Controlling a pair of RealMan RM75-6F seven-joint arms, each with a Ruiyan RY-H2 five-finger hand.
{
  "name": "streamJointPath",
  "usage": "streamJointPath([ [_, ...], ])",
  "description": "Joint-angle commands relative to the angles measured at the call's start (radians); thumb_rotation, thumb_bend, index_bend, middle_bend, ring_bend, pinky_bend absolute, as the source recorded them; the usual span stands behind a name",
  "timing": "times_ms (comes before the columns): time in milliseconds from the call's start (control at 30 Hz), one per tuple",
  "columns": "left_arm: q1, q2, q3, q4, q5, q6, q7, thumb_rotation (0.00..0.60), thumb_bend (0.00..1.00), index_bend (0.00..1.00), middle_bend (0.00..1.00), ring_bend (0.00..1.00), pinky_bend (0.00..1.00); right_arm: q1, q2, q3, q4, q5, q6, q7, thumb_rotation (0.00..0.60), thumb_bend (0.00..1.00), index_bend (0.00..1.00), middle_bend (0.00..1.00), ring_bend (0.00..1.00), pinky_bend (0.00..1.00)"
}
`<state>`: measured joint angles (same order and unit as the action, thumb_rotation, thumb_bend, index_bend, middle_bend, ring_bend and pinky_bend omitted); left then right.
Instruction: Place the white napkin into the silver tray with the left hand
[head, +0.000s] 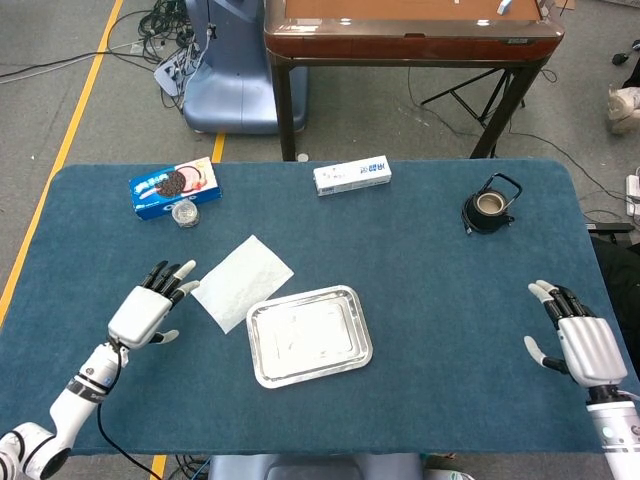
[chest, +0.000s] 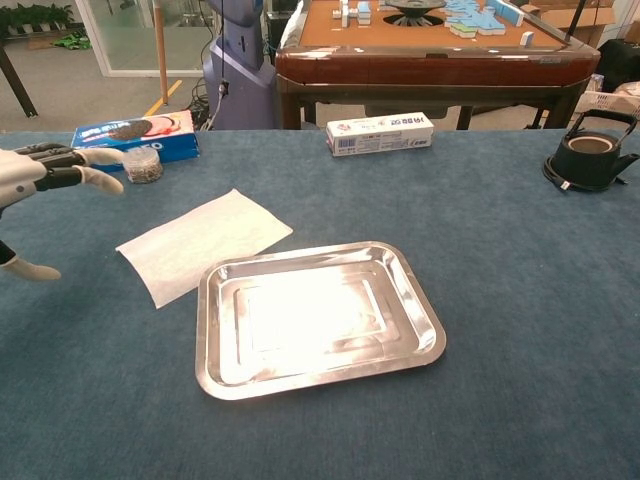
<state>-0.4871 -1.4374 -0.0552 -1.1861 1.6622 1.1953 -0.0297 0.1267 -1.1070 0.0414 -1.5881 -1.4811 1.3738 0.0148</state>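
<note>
Fingers spread and holding nothing, your left hand (head: 146, 312) hovers over the blue table (head: 430, 290) near its left edge, its fingertips (head: 180, 285) pointing at the white napkin (head: 242, 282) and stopping just short of the nearest corner. From the chest view the same hand (chest: 30, 175) enters at the left border with the thumb hanging below the other fingers, apart from the cloth.

You can see the napkin (chest: 203, 242) lying flat as a thin, lightly textured rectangle turned at an angle, left of the table's centre. Its lower right edge sits just beside the silver tray (head: 308, 335); whether the two touch cannot be told. The tray (chest: 318, 318) is shallow, shiny and holds nothing.

Toward the far left corner you have a blue cookie box (head: 175, 187) with a small round tin (head: 184, 213) in front of it. A white carton (head: 351, 175) lies at the far edge, and a black kettle (head: 490, 206) stands toward the far right corner.

Your right hand (head: 580, 343) hovers near the right edge, fingers apart, gripping nothing.
</note>
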Motion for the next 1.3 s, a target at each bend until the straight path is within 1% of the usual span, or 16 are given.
streamJointPath([
  [33,-0.023,-0.024,0.005,0.030,0.001,-0.015,-0.019,0.600,0.06,0.21,0.00,0.00,0.00,0.001,0.002,0.001,0.001,0.003,-0.002,0.003,0.600,0.34,0.13,0.15,0.11,0.31],
  [133,-0.037,-0.031,0.008,0.031,-0.010,-0.036,-0.024,0.600,0.07,0.22,0.00,0.00,0.00,0.000,0.015,0.000,-0.014,0.004,-0.003,-0.004,0.600,0.34,0.15,0.15,0.11,0.31],
  [400,-0.067,-0.052,0.017,0.017,-0.049,-0.104,0.001,0.600,0.07,0.24,0.00,0.00,0.00,-0.021,0.060,0.002,-0.096,0.003,0.038,-0.051,0.600,0.34,0.22,0.15,0.11,0.31],
  [800,-0.106,-0.111,-0.007,0.058,-0.103,-0.135,-0.010,0.600,0.07,0.29,0.00,0.00,0.00,-0.020,0.071,0.005,-0.099,0.011,0.028,-0.026,0.600,0.34,0.23,0.16,0.11,0.31],
  [933,-0.109,-0.127,-0.008,0.080,-0.121,-0.143,-0.016,0.600,0.07,0.31,0.00,0.00,0.00,-0.020,0.072,0.006,-0.097,0.010,0.028,-0.022,0.600,0.34,0.23,0.16,0.11,0.31],
  [1300,-0.107,-0.176,-0.007,0.136,-0.132,-0.112,-0.057,0.600,0.07,0.33,0.00,0.00,0.00,-0.019,0.071,0.005,-0.097,0.003,0.027,-0.012,0.600,0.34,0.22,0.16,0.11,0.31],
])
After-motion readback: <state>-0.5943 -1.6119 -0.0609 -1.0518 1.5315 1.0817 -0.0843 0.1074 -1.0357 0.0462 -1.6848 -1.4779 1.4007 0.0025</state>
